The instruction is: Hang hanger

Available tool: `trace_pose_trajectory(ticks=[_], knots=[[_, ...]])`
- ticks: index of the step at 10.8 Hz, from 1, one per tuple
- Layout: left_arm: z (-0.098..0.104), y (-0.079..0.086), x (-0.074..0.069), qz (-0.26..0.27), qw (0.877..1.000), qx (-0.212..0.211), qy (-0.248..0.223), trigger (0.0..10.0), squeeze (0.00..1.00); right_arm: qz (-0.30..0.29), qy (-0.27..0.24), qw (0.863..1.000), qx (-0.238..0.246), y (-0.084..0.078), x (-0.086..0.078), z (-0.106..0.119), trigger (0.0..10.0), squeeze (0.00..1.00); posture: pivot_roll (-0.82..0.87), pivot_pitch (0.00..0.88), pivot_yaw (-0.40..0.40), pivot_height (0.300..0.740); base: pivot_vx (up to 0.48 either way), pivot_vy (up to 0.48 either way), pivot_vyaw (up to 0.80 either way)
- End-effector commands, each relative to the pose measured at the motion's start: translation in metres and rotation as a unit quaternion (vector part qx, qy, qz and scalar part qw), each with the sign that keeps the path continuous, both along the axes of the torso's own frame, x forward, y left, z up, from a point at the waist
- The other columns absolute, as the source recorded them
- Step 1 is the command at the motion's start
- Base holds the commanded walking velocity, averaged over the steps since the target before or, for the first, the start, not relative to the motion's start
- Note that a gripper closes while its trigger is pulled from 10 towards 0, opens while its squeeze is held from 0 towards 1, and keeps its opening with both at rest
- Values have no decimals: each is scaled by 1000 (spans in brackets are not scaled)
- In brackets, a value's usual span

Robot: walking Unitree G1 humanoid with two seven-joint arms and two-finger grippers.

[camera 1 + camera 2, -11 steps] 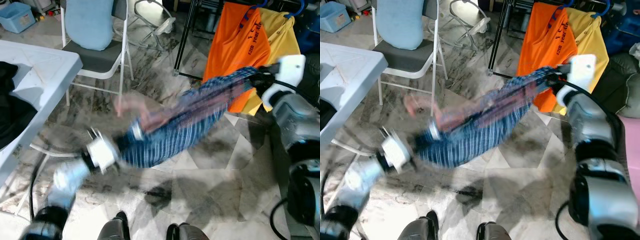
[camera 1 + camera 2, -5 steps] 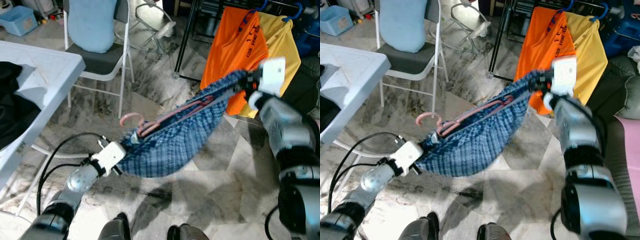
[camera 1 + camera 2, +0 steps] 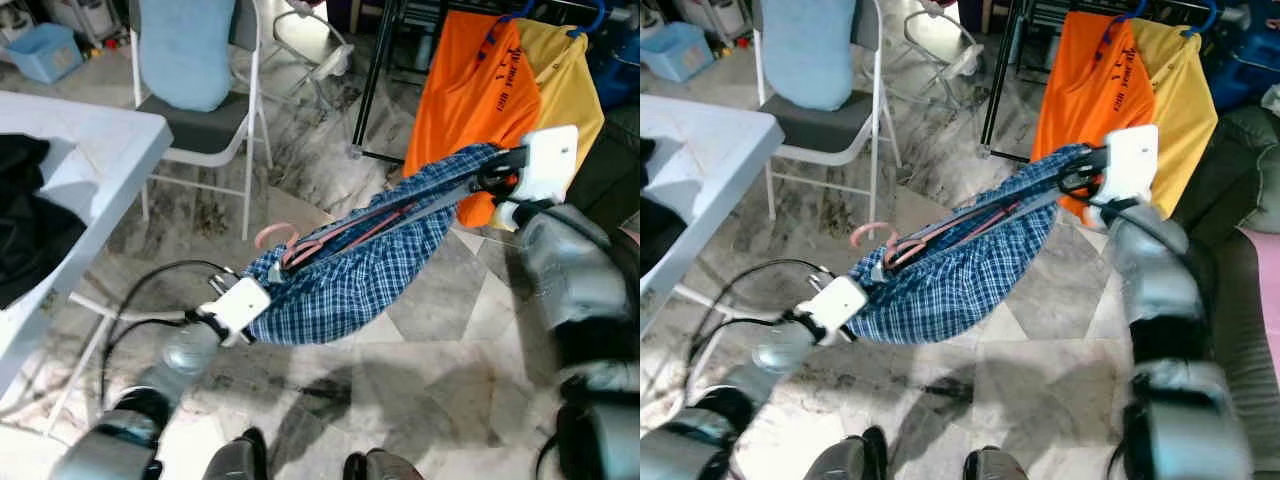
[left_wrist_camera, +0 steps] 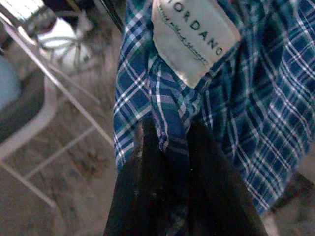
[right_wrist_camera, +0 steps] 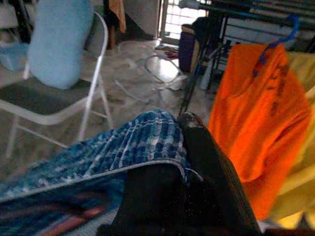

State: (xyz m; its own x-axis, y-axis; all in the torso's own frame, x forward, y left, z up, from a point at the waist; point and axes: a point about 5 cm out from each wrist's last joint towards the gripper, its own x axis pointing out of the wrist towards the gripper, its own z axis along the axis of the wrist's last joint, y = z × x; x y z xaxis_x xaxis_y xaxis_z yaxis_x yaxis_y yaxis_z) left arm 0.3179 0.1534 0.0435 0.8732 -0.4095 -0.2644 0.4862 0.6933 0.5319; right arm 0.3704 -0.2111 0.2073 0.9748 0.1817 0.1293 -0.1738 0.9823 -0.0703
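A blue plaid shirt hangs stretched between my two grippers above the marble floor. A pink hanger lies inside it, its hook poking out near the collar end. My left gripper is shut on the collar, and the left wrist view shows the fingers pinching the fabric below the label. My right gripper is shut on the other end of the shirt, in front of the clothes rack.
An orange shirt and a yellow one hang on blue hangers on the rack. A folding chair with a light blue cover stands to the left. A white table with dark clothing is at the near left. My feet show below.
The shirt was swinging and blurred a second ago; now it hangs steady. My left gripper has come down and moved right with the collar. Both grips hold.
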Motion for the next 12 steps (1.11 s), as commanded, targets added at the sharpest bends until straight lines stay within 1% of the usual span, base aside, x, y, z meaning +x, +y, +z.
trace_pose_trajectory(ticks=[1,2,3,4,5,6,7,8,9,10,11,12], knots=[[-11,6,-2,61,997,-18,39,0,0,20,-13,1000,10,13,-8,2,0,0,-187,126,12,740,0,0,0],[-9,0,3,91,993,-52,47,0,0,51,-6,999,14,30,-15,-6,0,0,-192,124,13,740,0,0,0],[-4,-14,11,122,985,-102,61,0,0,112,17,994,14,59,-29,-26,0,0,-197,124,14,740,0,0,0],[-2,-19,13,125,984,-110,62,0,0,127,26,991,13,66,-33,-31,0,0,-203,125,14,740,0,0,0],[5,-31,20,133,980,-135,63,0,0,170,59,984,3,81,-47,-48,0,0,-211,120,13,740,0,0,0],[9,-36,24,148,972,-167,73,0,0,195,91,976,-5,86,-56,-63,0,0,-220,113,13,740,0,0,0],[12,-41,27,168,960,-206,86,0,0,229,131,964,-16,91,-68,-84,0,0,-225,109,16,740,0,0,0],[16,-44,30,178,952,-233,93,0,0,231,169,957,-35,91,-77,-108,0,0,-233,108,17,740,0,0,0],[18,-46,32,177,951,-236,92,0,0,230,195,953,-39,91,-83,-121,0,0,-233,108,19,740,0,0,0],[19,-46,32,176,951,-237,91,0,0,229,210,949,-48,90,-86,-130,0,0,-233,108,21,740,0,0,0],[21,-45,34,179,950,-239,91,0,0,217,245,943,-62,87,-95,-151,0,0,-232,108,25,740,0,0,0],[23,-40,36,186,948,-243,92,0,0,191,294,934,-71,80,-107,-180,0,0,-227,109,29,740,0,0,0]])
